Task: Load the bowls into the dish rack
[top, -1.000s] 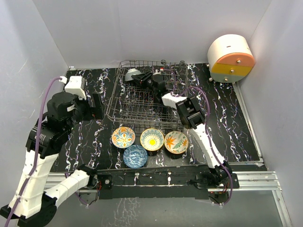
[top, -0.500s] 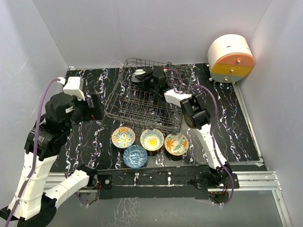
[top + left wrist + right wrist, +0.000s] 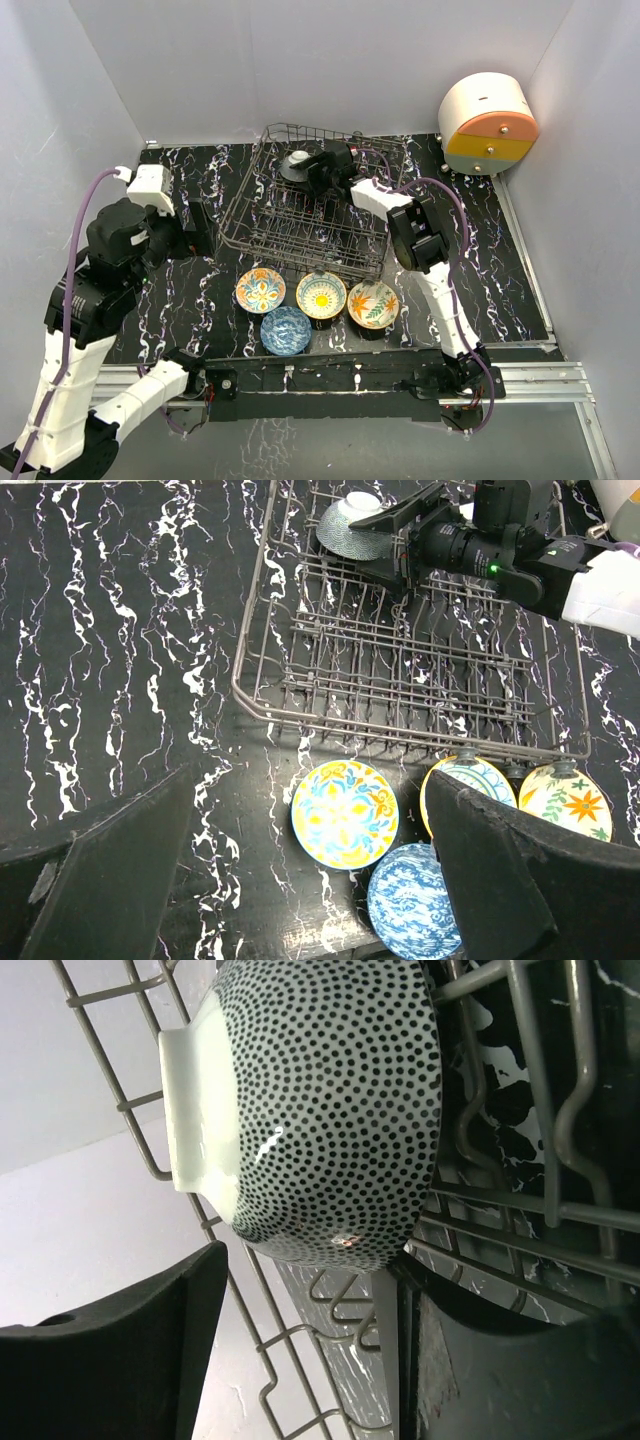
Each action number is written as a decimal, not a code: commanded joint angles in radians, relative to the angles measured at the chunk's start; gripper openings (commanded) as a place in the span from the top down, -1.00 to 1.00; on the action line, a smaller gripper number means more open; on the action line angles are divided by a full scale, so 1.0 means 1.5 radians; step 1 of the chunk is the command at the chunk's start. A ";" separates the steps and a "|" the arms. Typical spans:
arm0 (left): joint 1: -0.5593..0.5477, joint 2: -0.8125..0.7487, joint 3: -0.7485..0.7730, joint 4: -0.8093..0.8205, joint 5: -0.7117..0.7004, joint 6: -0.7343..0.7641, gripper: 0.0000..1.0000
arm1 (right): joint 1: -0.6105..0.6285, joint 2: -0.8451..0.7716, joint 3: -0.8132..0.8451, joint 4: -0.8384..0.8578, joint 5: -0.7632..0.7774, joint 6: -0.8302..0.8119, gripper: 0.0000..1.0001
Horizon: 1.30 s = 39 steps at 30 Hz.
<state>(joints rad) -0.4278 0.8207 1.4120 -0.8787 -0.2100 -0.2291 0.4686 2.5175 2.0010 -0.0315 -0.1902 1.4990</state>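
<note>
The dark wire dish rack (image 3: 250,215) stands mid-table, also in the left wrist view (image 3: 255,695). The speckled grey bowl (image 3: 297,163) sits upside down at its far left corner (image 3: 350,528), among the tines (image 3: 320,1110). My right gripper (image 3: 314,170) reaches into the rack; its jaws (image 3: 305,1290) are spread, with the bowl just past the fingertips. Four bowls sit in front of the rack: orange-blue floral (image 3: 260,290), blue (image 3: 286,330), yellow sunflower (image 3: 321,294), orange-green floral (image 3: 372,301). My left gripper (image 3: 203,228) hovers open and empty left of the rack (image 3: 310,778).
A round white drawer unit with orange and yellow fronts (image 3: 488,122) stands at the back right. White walls close in the black marbled table (image 3: 480,250) on three sides. The rail with the arm bases (image 3: 330,380) runs along the near edge.
My right gripper has let go of the speckled bowl in the rack's far left corner. The rack has shifted slightly. The left arm has barely moved.
</note>
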 commanded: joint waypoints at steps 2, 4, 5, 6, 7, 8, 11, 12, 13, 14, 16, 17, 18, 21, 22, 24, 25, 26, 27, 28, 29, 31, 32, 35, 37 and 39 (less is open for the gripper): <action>-0.002 -0.011 0.021 -0.012 0.011 -0.003 -0.94 | 0.005 -0.006 0.056 -0.029 -0.045 -0.022 -0.27; -0.002 -0.012 0.022 -0.015 0.010 -0.002 -0.94 | 0.006 0.021 0.101 -0.041 -0.066 -0.030 -0.28; -0.002 -0.013 0.022 -0.016 0.010 -0.002 -0.94 | 0.006 0.032 0.118 -0.037 -0.077 -0.031 -0.28; -0.002 -0.015 0.021 -0.017 0.009 -0.001 -0.94 | 0.006 0.041 0.129 -0.025 -0.091 -0.029 -0.29; -0.002 -0.015 0.021 -0.018 0.008 -0.001 -0.94 | 0.007 0.050 0.136 -0.009 -0.105 -0.025 -0.31; -0.002 -0.016 0.020 -0.019 0.008 -0.001 -0.94 | 0.008 0.061 0.146 0.000 -0.122 -0.018 -0.33; -0.002 -0.018 0.019 -0.021 0.006 -0.001 -0.94 | 0.012 0.076 0.169 -0.002 -0.149 -0.003 -0.33; -0.002 -0.019 0.020 -0.021 0.007 -0.001 -0.94 | 0.014 0.076 0.169 -0.003 -0.154 0.002 -0.33; -0.002 -0.019 0.020 -0.020 0.006 0.000 -0.94 | 0.015 0.075 0.167 -0.004 -0.159 0.007 -0.33; -0.002 -0.019 0.020 -0.020 0.005 0.000 -0.94 | 0.017 0.071 0.162 -0.004 -0.164 0.014 -0.33; -0.002 -0.020 0.018 -0.019 0.003 0.001 -0.94 | 0.019 0.060 0.142 0.003 -0.172 0.025 -0.34; -0.002 -0.020 0.017 -0.018 0.004 0.002 -0.95 | 0.021 0.050 0.128 0.010 -0.171 0.030 -0.34; -0.002 -0.020 0.016 -0.016 0.005 0.003 -0.94 | 0.022 0.040 0.115 0.018 -0.171 0.034 -0.34; -0.002 -0.018 0.012 -0.010 0.010 0.006 -0.94 | 0.022 0.025 0.102 0.039 -0.177 0.035 -0.34; -0.002 -0.017 0.011 -0.009 0.012 0.008 -0.94 | 0.022 0.020 0.102 0.048 -0.179 0.035 -0.34; -0.002 -0.013 0.011 -0.006 0.014 0.013 -0.94 | 0.022 0.010 0.107 0.052 -0.185 0.033 -0.34; -0.002 -0.012 0.011 -0.006 0.012 0.015 -0.94 | 0.022 0.003 0.109 0.050 -0.186 0.031 -0.34; -0.002 -0.011 0.012 -0.007 0.009 0.016 -0.94 | 0.022 -0.009 0.107 0.049 -0.186 0.027 -0.34; -0.002 -0.010 0.013 -0.008 0.008 0.019 -0.94 | 0.022 -0.021 0.103 0.044 -0.183 0.019 -0.34; -0.002 -0.009 0.013 -0.009 0.006 0.021 -0.94 | 0.023 -0.035 0.098 0.038 -0.181 0.010 -0.34; -0.002 -0.007 0.014 -0.011 0.007 0.024 -0.94 | 0.022 -0.051 0.093 0.032 -0.179 0.000 -0.34; -0.002 -0.004 0.016 -0.016 0.009 0.027 -0.94 | 0.022 -0.084 0.080 0.019 -0.176 -0.021 -0.34; -0.002 -0.002 0.017 -0.017 0.010 0.029 -0.94 | 0.023 -0.098 0.078 0.004 -0.175 -0.038 -0.34; -0.002 -0.003 0.019 -0.016 0.011 0.030 -0.94 | 0.023 -0.139 0.077 -0.060 -0.164 -0.095 -0.34; -0.002 -0.002 0.023 -0.015 0.008 0.031 -0.94 | 0.023 -0.175 0.070 -0.119 -0.151 -0.153 -0.34; -0.002 0.003 0.035 -0.020 0.004 0.032 -0.94 | 0.023 -0.217 0.074 -0.212 -0.130 -0.229 -0.34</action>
<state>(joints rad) -0.4278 0.8188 1.4139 -0.8986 -0.2005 -0.1997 0.4976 2.3600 2.1014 -0.1665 -0.4366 1.3731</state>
